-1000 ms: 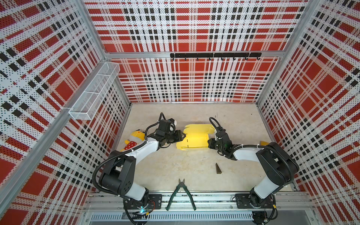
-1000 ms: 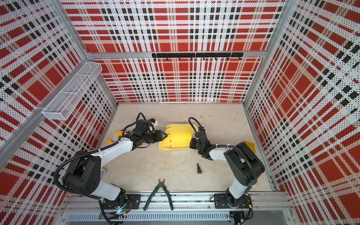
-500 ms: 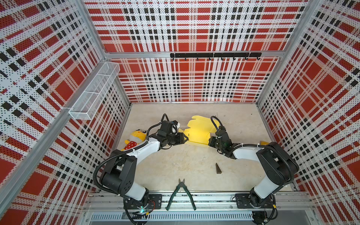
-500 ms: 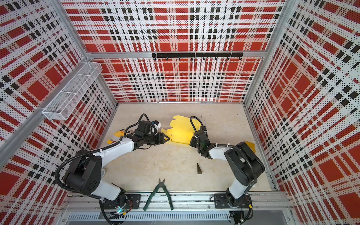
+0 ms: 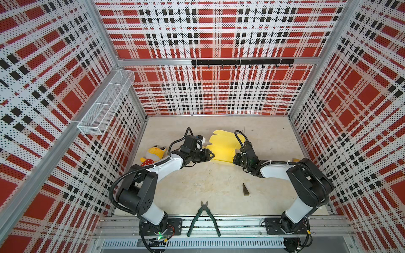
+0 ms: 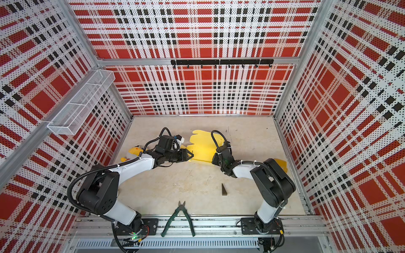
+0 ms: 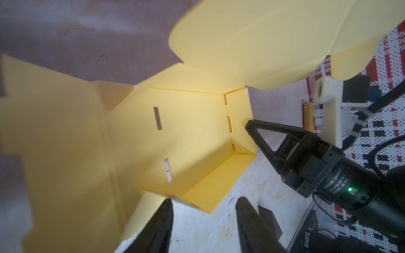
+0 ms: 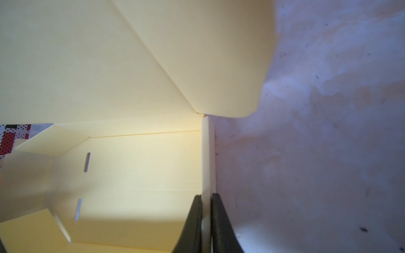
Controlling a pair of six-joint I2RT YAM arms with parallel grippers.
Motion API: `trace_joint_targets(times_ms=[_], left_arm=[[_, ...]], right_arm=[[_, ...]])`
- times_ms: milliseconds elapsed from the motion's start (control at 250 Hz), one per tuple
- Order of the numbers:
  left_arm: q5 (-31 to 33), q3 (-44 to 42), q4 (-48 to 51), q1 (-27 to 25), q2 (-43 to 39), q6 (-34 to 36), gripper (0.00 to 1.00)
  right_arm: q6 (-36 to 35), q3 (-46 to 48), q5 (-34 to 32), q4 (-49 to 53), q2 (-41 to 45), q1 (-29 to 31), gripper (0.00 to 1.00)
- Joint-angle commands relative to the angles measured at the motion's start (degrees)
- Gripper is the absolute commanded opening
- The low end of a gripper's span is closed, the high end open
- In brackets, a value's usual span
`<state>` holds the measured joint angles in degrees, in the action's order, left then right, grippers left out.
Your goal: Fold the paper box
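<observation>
- Shows right tool [image 8: 206, 196] pinched tight on a side wall of the partly folded paper box [image 5: 221, 151] on the table [image 5: 208, 179].
- Shows left tool [image 7: 205, 200] parted, empty, just beside the box's opposite edge.

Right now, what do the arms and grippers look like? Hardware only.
The left arm and right arm: white shells, black joints, black corrugated conduit looped outside. The left gripper and right gripper: black, tapering fingers with open triangular frames. Right gripper's body carries white print and a green LED.
</observation>
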<state>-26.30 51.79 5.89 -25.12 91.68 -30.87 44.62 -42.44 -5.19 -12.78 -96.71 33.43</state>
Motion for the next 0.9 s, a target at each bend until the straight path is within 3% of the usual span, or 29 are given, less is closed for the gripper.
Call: trace_joint_targets(times_ms=[0,352,628,896], left_arm=[[-0.10,1.53,-2.11,-0.52,2.04,-1.37,0.50],[-1.01,3.13,-2.91,-1.45,6.10,-1.60,0.48],[-1.29,4.27,-2.83,-2.87,8.07,-0.63,0.34],[-2.10,5.11,-2.64,-3.79,9.21,0.81,0.30]], right_arm=[[0.55,-0.96,0.50,-2.70,-0.57,0.84,0.11],[-0.75,-1.46,0.75,-3.44,-0.61,2.20,0.11],[-0.85,-1.15,0.87,-3.50,-0.96,2.53,0.11],[-2.17,-1.74,0.65,-1.98,-0.87,2.86,0.11]])
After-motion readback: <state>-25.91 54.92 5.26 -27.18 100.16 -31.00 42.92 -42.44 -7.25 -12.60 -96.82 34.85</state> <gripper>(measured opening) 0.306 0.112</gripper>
